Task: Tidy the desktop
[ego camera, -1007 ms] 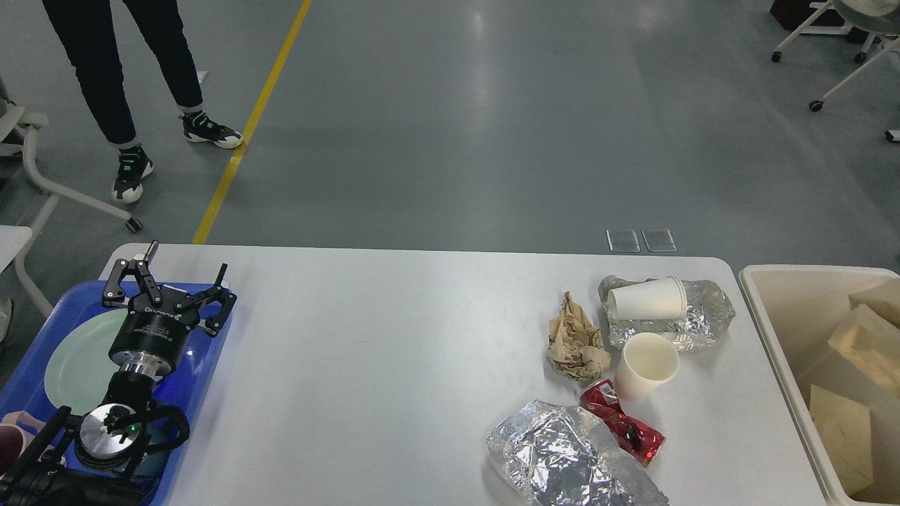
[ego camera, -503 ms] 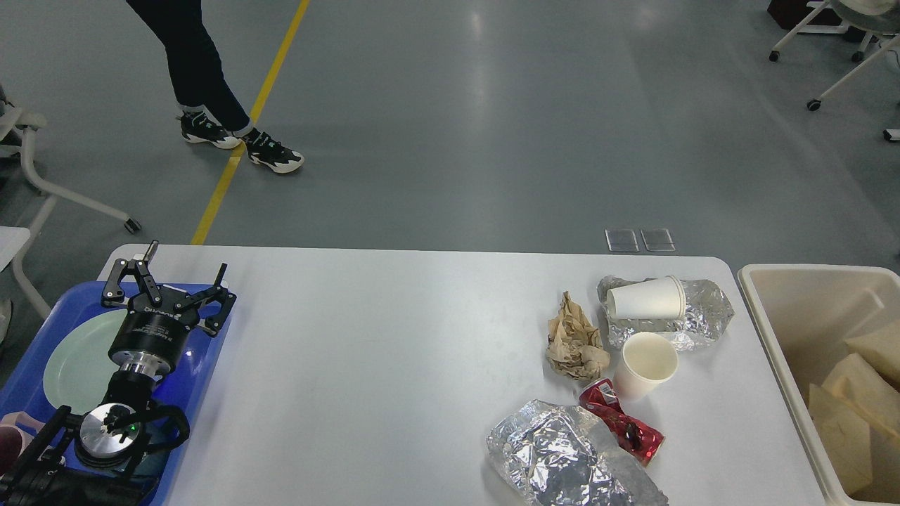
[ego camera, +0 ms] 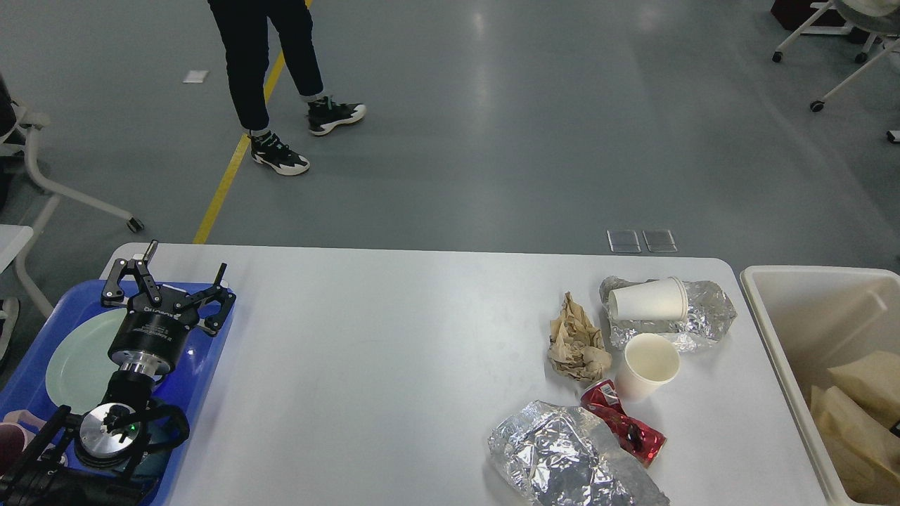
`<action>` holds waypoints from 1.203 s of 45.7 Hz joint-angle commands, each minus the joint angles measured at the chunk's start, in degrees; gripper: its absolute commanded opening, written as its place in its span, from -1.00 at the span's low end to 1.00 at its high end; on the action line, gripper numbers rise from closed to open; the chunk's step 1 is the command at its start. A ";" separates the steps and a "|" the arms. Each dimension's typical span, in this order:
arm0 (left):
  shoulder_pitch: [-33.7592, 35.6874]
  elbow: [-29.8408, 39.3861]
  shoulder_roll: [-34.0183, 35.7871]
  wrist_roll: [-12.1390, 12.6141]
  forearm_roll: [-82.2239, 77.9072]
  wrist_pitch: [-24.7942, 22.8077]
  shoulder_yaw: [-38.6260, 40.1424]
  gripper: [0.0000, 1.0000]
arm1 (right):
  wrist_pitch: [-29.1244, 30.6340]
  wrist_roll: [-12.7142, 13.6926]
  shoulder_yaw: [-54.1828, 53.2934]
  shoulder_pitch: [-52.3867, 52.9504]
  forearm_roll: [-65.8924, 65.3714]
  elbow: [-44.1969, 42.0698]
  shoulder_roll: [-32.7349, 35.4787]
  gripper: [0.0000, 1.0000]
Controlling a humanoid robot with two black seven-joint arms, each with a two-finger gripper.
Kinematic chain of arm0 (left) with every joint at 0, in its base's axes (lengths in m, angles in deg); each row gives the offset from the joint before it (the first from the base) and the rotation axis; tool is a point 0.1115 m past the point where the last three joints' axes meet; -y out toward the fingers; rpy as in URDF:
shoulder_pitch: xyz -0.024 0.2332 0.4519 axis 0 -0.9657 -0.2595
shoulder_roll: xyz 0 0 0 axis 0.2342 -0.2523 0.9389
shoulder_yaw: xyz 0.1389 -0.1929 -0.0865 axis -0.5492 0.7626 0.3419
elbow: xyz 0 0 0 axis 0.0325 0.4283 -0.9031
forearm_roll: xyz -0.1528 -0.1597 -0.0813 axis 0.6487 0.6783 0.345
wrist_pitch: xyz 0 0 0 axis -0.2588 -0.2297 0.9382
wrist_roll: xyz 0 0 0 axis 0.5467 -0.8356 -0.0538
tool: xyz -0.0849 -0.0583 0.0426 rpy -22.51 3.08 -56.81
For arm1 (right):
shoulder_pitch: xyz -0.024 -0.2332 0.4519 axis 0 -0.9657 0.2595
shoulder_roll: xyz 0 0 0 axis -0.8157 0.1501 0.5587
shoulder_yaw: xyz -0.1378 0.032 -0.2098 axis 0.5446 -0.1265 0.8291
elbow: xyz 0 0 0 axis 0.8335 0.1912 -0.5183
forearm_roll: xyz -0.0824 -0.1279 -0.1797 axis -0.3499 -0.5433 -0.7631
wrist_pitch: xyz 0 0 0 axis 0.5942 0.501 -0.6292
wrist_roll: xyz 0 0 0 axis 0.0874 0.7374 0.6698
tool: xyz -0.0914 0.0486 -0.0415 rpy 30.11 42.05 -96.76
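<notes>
Meanwhile, little has changed: my left gripper stays spread and empty above the blue plastic tray. The crumpled foil, paper cups and wrappers remain untouched on the wide white desktop; only the beige bin's contents, perhaps cardboard, have shifted.

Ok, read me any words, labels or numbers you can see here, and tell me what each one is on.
White lettering on the left gripper body: there, but too small to read.
Crushed red can: print too crumpled and small to read.
Nothing legible on the cups, foil, tray, bin or desktop.
</notes>
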 commanded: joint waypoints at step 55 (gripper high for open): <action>-0.05 0.00 -0.04 0.01 0.03 0.02 0.00 0.93 | 14.97 12.36 5.28 32.63 -7.81 21.38 10.73 0.97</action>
